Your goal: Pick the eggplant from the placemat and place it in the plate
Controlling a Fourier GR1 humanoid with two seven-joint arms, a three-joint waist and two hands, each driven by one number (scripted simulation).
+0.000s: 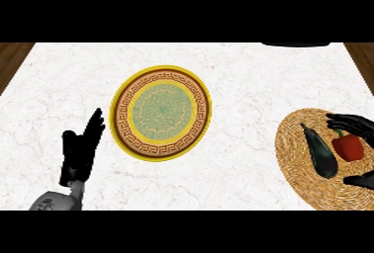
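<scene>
Woven placemat (303, 170) holds eggplant (321, 152) beside red pepper (349, 147), right hand (353, 124) fingers spread, grasping nothing, should wrap eggplant only, avoiding pepper; left hand (79, 148) rests, fingers straight, by patterned plate (121, 101) farther on marble counter (248, 69).

placemat (306, 168) cut by right edge, right hand (355, 126) — palm out of frame

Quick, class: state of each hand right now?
Left hand: open, resting left of the yellow patterned plate.
Right hand: open over the woven placemat, holding nothing.
</scene>
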